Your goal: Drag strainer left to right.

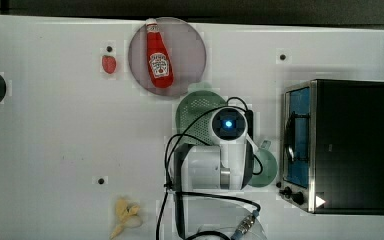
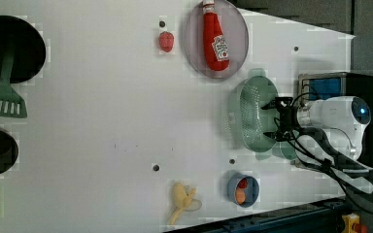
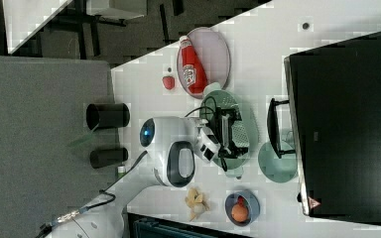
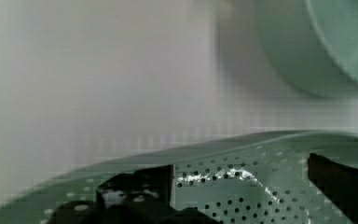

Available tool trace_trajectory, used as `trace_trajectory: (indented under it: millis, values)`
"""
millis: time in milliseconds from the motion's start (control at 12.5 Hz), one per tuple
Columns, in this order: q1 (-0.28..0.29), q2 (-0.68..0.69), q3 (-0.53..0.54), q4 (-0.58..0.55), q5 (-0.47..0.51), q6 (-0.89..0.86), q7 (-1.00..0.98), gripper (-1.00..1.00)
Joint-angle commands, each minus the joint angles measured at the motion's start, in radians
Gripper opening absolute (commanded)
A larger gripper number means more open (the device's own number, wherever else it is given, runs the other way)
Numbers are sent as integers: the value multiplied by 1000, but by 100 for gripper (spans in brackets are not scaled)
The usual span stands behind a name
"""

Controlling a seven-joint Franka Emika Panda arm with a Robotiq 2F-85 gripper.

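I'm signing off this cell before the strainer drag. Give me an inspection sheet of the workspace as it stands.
Surface: white table, a few dark dots.
Job's things: strainer upright beside the oven.
Clutter: ketchup on a plate, strawberry, banana, bowl of fruit, mug, spatula, dark cups.
End effector: end effector open, fingers inside the strainer.
Cables: black cable looped along the arm.
Surroundings: grey panel.

Claw [image 4: 240, 186] wide open, pointing down
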Motion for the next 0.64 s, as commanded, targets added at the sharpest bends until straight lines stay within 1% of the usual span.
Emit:
trace_trajectory:
  millis: [80,240,400,480,640]
  values:
    - [-3,-69,14,8,-19,-31,-118,100]
    - [-3,-182,33,3,-18,-90,-305,100]
    - [-3,-309,42,27,-16,-211,-489,100]
    - [-2,-369,49,51,-9,-304,-535,100]
    - [0,-478,73,119,41,-493,-566,100]
